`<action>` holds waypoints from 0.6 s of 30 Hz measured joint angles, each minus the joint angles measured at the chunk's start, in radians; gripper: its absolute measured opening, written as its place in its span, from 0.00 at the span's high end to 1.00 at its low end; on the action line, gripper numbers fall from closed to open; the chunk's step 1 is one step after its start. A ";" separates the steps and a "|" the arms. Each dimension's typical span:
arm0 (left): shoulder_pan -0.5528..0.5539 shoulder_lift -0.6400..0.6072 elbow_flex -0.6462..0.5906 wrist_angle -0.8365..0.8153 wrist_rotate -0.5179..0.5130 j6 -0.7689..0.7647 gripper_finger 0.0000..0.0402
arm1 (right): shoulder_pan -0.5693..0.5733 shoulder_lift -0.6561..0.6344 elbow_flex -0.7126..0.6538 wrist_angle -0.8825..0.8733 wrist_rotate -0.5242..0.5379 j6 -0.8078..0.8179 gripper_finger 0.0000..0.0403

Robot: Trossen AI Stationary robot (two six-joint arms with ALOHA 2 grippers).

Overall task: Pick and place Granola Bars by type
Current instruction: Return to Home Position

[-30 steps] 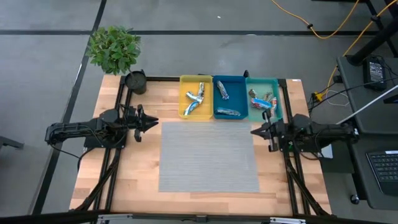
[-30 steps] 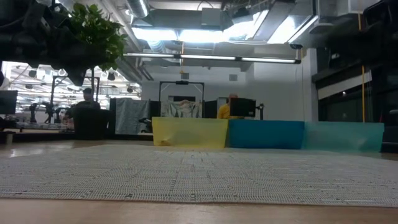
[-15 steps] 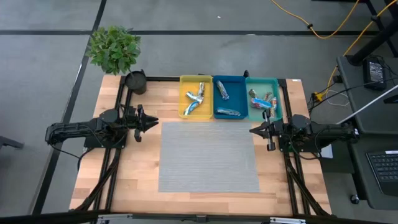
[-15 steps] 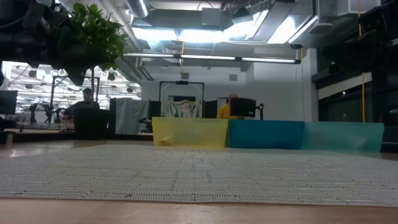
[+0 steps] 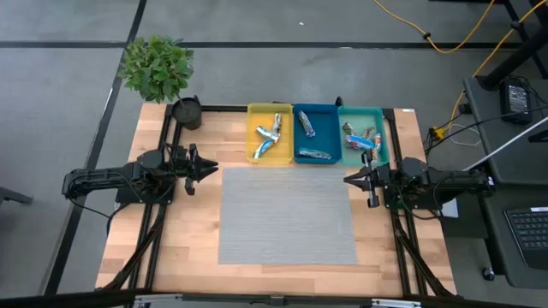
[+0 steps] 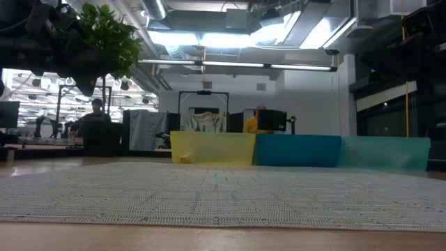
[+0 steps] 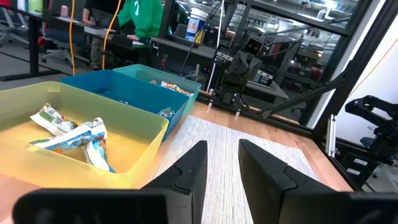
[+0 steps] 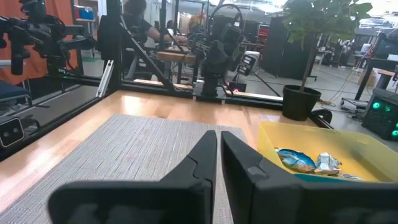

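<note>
The right gripper (image 5: 348, 180) has settled, clenched on nothing, at the grey mat's (image 5: 287, 214) right edge, the left gripper (image 5: 212, 168) parted at its left edge, and all Granola Bars (image 5: 272, 133) lie in the 3 bins (image 5: 293, 137) just behind the mat, so sorting looks done.

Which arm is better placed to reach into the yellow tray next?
Left. The left claw sits at the mat's left edge, nearest the yellow tray; the right claw waits across the mat by the green tray.
</note>
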 joint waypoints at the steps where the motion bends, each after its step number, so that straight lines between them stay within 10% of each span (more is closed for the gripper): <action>1: 0.000 0.000 0.000 0.000 0.000 0.000 0.79 | 0.000 0.000 0.000 0.000 0.000 0.001 0.93; 18: 0.000 0.000 0.000 0.000 0.000 0.000 0.79 | 0.000 0.000 0.000 0.000 0.000 0.001 0.93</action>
